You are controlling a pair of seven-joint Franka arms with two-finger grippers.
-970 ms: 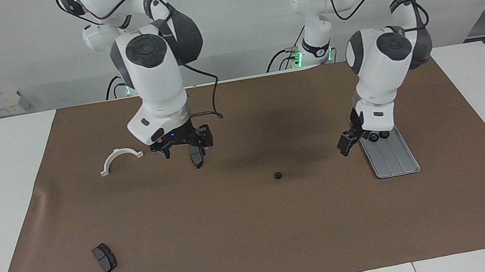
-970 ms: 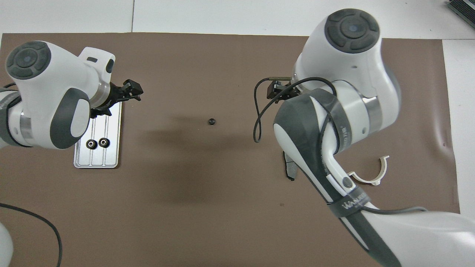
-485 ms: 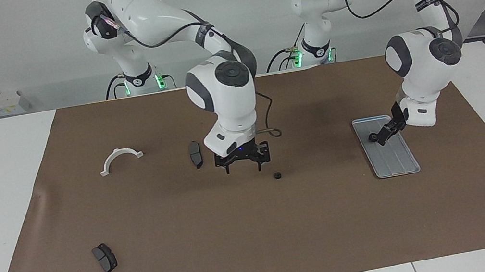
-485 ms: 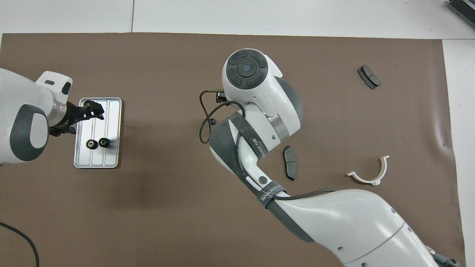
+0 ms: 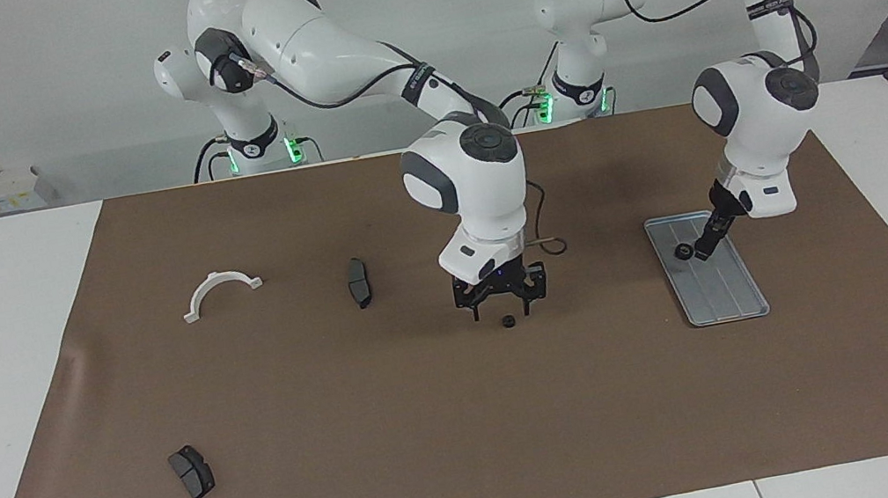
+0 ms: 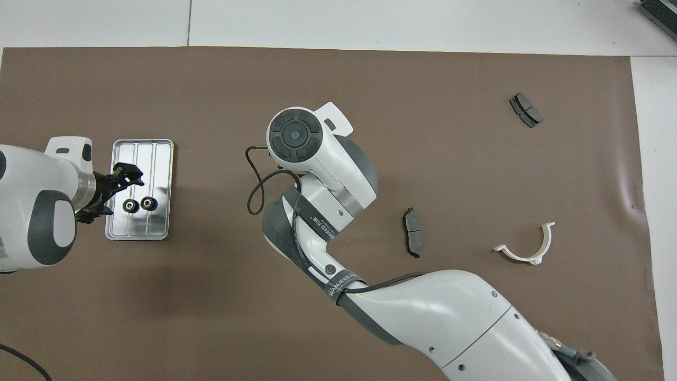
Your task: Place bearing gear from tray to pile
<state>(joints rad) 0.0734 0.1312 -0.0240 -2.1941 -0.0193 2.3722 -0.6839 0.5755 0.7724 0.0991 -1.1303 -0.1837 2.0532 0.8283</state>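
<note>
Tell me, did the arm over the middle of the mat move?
Yes. The right gripper travelled from over the brake pad to just above the lone gear.

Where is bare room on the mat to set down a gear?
Bare mat lies between the lone gear and the tray, and farther from the robots than both. It is crowded at the lone gear, under the right pincer.

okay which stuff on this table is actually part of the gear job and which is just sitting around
Part of the job:
tray
two gears on the tray
lone gear on the mat
left gripper
right gripper

Lying about:
two brake pads
white curved clip
</note>
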